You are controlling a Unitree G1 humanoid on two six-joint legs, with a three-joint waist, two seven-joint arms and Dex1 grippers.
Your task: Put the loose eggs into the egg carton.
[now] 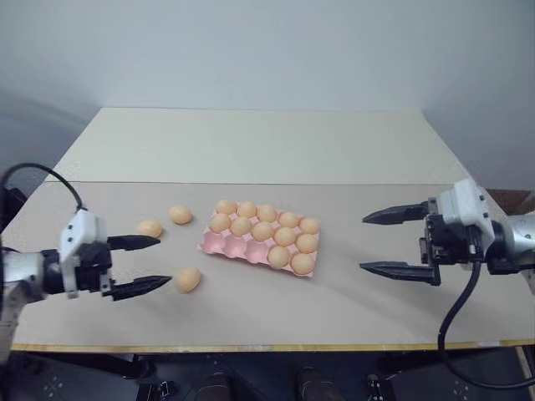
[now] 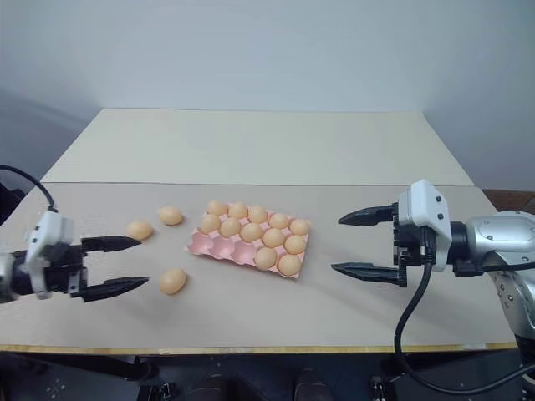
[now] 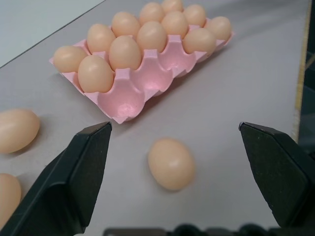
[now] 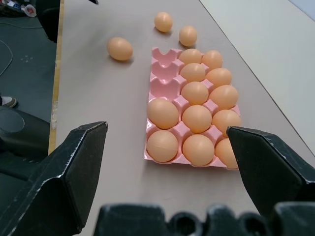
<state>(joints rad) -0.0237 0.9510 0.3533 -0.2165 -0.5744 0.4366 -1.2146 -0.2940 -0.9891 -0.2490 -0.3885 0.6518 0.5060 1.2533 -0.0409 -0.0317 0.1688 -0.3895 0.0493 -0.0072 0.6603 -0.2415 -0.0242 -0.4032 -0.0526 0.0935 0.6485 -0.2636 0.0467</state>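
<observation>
We count twelve cups of the egg carton [image 1: 219, 244] filled, seemingly three empty, three loose eggs [image 1: 188, 279] on the tabletop [image 1: 351, 309]; both jaws released, empty.

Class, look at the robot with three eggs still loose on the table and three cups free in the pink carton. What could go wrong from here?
1. The nearest loose egg lies just off the open left gripper; a finger closing off-centre could nudge the egg and roll it toward the table edge.
2. The empty cups sit right beside filled ones, so lowering an egg there could knock a neighbouring egg.
3. Too hard a squeeze could crack the shell.
</observation>
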